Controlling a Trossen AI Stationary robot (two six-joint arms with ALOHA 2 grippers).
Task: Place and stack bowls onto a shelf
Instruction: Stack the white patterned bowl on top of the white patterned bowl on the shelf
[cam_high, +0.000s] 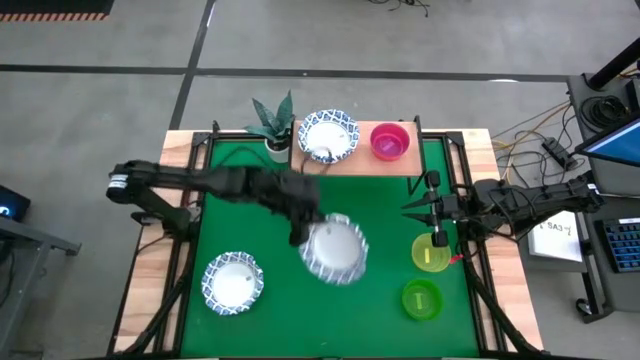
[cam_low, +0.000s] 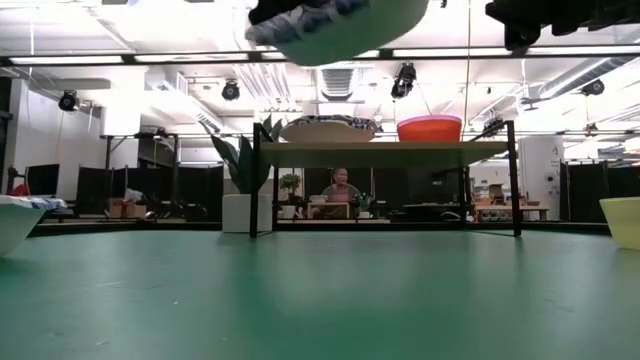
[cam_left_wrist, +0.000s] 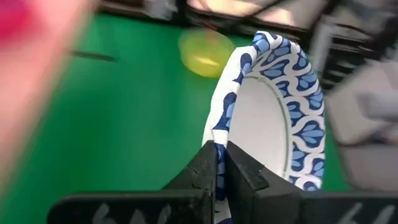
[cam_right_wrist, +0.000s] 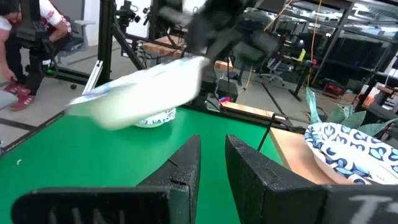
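Observation:
My left gripper (cam_high: 303, 228) is over the middle of the green mat, shut on a wide white bowl with a blue-patterned rim (cam_high: 336, 250), which is in the air (cam_low: 330, 25). A second wide bowl (cam_high: 233, 282) sits on the mat near the left corner. The light wood shelf (cam_high: 360, 160) at the far edge carries a third wide bowl (cam_high: 328, 136) and the red bowl (cam_high: 389, 141). The yellow bowl (cam_high: 432, 253) and green bowl (cam_high: 421, 299) stand on the mat at the right. My right gripper (cam_high: 432, 212), open and empty (cam_right_wrist: 214, 163), hovers just beyond the yellow bowl. No purple bowl shows. My left gripper pinches the wide bowl's wavy blue rim (cam_left_wrist: 219, 142) between its two fingers, one inside the bowl and one outside. The fingers come at the bowl's left side. The bowl is lifted clear of the mat and tilted (cam_right_wrist: 143, 93).
A potted plant (cam_high: 272, 125) stands beside the shelf's left end. Black frame rails (cam_high: 190, 215) run along the mat's sides. Open mat lies under the shelf and in the near middle (cam_low: 320, 300). People sit in the room beyond the table (cam_low: 340, 190).

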